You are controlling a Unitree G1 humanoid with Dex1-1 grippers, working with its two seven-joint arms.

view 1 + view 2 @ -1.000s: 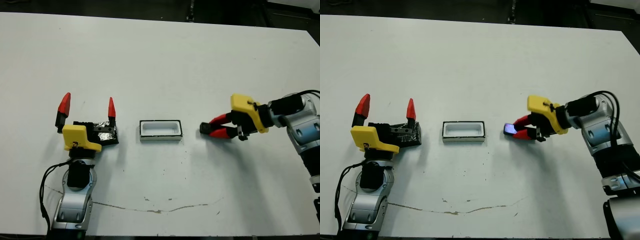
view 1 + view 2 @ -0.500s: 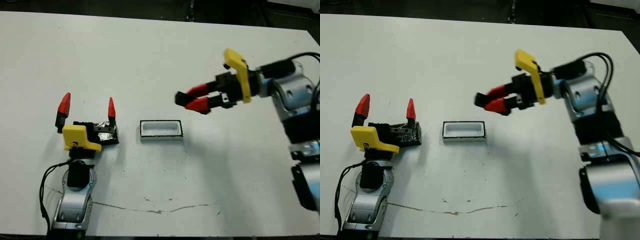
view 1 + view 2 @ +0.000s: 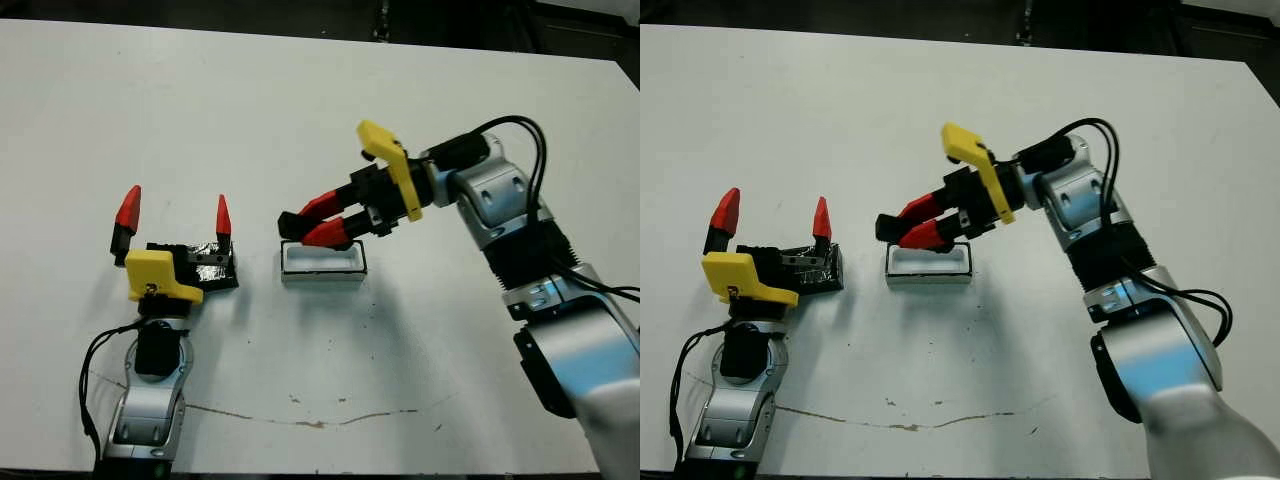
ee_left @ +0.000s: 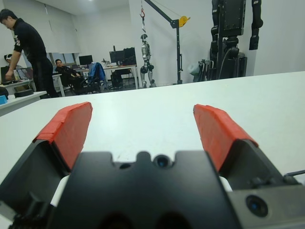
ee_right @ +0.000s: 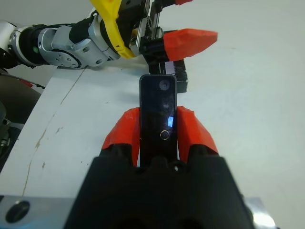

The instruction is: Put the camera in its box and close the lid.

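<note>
L claw (image 3: 172, 213) spread wide, empty, parked over the lid (image 3: 205, 267) at bench (image 3: 300, 110) left. Box (image 3: 322, 262) sits mid-bench, just right of lid, open. My R claw (image 3: 312, 224) clamps the camera (image 5: 157, 112) above box's left end. No readable writing I can see.

lid (image 3: 205, 268) partly behind left gripper (image 3: 172, 213), box (image 3: 322, 266) rim under camera (image 5: 157, 112)

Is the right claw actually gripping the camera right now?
Touching. In the right wrist view the right claw has its two red fingers pressed against both long sides of the camera, with no gap on either side.
</note>
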